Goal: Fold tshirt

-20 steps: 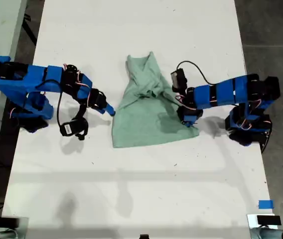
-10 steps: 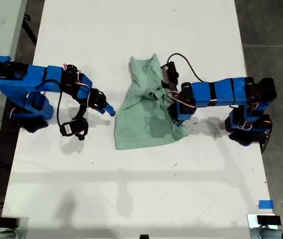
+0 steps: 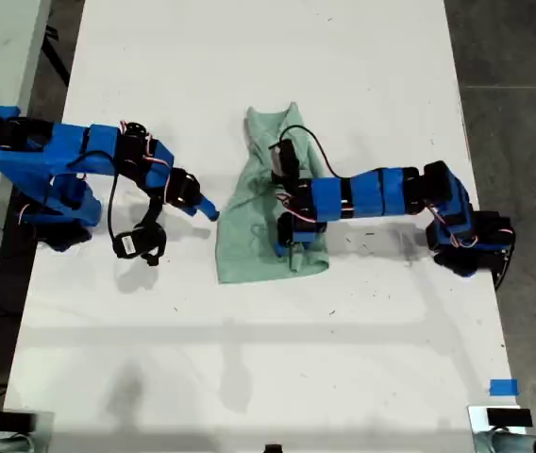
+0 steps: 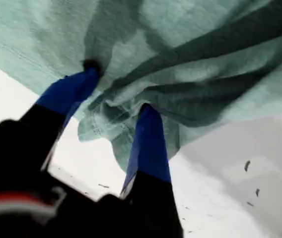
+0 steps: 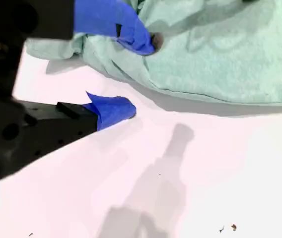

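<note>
My first gripper (image 4: 116, 99) pinches a fold of the soft, limp tshirt (image 3: 259, 245); my second gripper (image 5: 141, 74) stands open beside its edge.

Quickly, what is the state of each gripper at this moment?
My first gripper: shut on a bunched fold of the tshirt.
My second gripper: open, holding nothing, at the tshirt's edge.
</note>
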Motion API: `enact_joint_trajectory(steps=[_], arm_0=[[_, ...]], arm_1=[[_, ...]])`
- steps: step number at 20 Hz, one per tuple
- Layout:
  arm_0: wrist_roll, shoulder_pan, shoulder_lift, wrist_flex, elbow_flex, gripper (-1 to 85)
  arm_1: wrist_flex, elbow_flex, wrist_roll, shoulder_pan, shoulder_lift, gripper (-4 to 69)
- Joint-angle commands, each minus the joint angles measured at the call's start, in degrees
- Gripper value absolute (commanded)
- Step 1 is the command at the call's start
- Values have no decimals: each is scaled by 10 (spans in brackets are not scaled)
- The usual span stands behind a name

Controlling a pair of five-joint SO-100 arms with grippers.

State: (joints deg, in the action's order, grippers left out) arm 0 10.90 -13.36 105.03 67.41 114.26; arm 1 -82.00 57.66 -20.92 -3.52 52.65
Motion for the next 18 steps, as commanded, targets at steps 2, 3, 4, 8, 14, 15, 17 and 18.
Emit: enact_joint_trajectory(steps=[2, 3, 4, 8, 14, 15, 17, 18], arm_0=[[-3, 2, 7, 4, -25, 204], [-4, 2, 7, 6, -25, 212], [-6, 2, 7, 10, -25, 217], [-23, 13, 7, 32, -37, 224], [-96, 52, -2, 46, -47, 225], [-105, 58, -9, 47, -56, 222], [-122, 68, -45, 57, -92, 220], [-122, 69, -73, 59, -118, 226]], arm_1=[[-98, -142, -24, 12, 47, 333], [-123, -149, -31, 6, 79, 323], [-129, -123, -39, 0, 130, 315], [-133, -4, -71, -27, 314, 289], [-130, 187, -73, -70, 441, 270], [-129, 205, -73, -74, 449, 268], [-128, 229, -75, -80, 462, 264], [-127, 239, -75, -83, 468, 262]])
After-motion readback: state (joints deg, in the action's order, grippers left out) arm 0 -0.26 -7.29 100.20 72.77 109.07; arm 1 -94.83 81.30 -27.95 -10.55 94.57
